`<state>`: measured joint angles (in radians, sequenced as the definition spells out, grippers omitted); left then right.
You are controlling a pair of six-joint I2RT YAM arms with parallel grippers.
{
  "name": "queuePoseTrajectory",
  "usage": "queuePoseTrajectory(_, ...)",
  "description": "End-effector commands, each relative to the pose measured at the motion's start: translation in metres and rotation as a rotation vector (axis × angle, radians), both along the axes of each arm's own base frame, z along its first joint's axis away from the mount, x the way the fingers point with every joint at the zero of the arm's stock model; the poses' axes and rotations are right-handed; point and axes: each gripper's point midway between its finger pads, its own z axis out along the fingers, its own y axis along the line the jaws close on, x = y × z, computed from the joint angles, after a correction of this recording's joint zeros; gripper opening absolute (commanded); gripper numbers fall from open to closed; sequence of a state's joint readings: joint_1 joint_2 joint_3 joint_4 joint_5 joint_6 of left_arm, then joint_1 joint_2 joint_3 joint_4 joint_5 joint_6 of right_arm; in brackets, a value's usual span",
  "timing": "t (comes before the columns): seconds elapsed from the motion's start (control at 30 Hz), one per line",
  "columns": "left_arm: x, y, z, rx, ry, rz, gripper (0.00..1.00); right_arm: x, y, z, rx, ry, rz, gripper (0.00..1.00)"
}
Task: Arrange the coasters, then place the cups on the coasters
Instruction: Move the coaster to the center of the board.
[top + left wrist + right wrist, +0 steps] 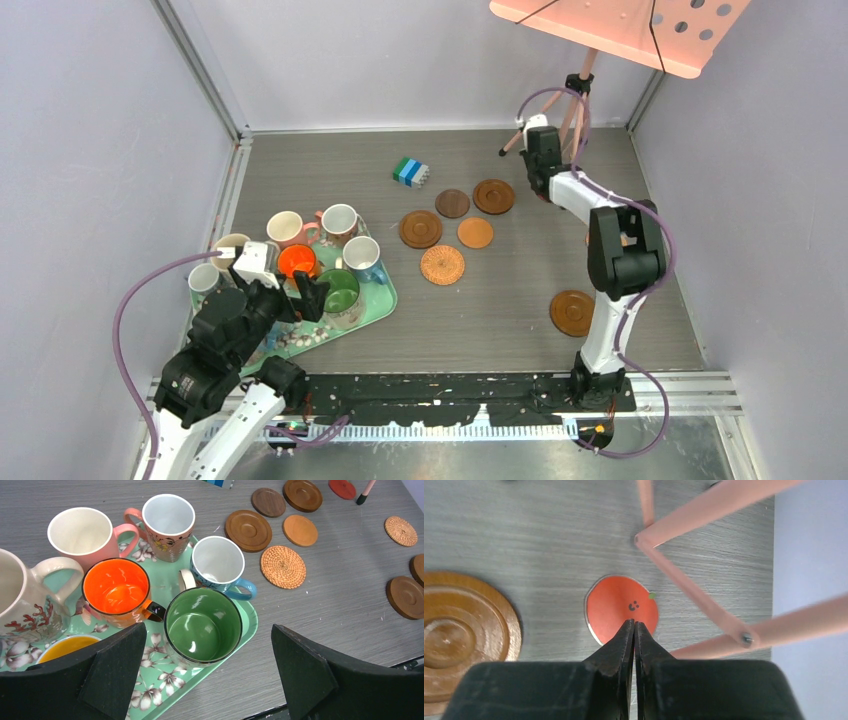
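Top view: your left gripper (312, 296) hangs over mugs on mint tray (385, 305) at lower left; coasters cluster at centre; right gripper (532, 127) sits upper right by pink stand (578, 100).

Left wrist: your jaws spread wide, nothing between; green-inside mug (203, 626) centre, orange-inside mug (116, 591) to its left, wicker coaster (283, 566) right of the tray.

Right wrist: your fingers pinched together, tips at the lower edge of red-orange coaster (621, 607), frame centre; you cannot tell whether they grip it. Brown wooden coaster (459, 635) at left edge.

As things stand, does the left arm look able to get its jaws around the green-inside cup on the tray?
Probably yes. The left gripper hangs wide open just above the green-inside cup, which sits at the tray's near corner. The orange-inside cup's handle and the white-and-blue cup crowd it, leaving tight clearance.
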<state>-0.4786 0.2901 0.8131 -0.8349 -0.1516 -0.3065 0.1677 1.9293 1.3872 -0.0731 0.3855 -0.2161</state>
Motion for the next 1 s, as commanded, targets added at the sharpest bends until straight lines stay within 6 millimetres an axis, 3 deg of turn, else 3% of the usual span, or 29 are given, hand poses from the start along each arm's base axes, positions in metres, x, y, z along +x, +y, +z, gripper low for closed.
queuePoseTrajectory(0.0, 0.000, -0.006, 0.008, -0.012, -0.034, -0.038, 0.99, 0.007, -0.004, -0.003, -0.332, 0.075, 0.112, 0.09)
queuePoseTrajectory(0.3, 0.001, -0.009, 0.007, -0.011, -0.033, -0.052, 0.99, 0.035, -0.004, -0.028, -0.480, 0.146, 0.192, 0.09)
queuePoseTrajectory(0.63, 0.003, -0.012, 0.005, -0.004, -0.019, -0.063, 0.99, 0.066, -0.003, -0.040, -0.583, 0.142, 0.234, 0.09)
queuePoseTrajectory(0.97, 0.003, -0.011, 0.005, 0.001, -0.019, -0.059, 0.99, 0.062, 0.004, -0.064, -0.579, 0.229, 0.332, 0.09)
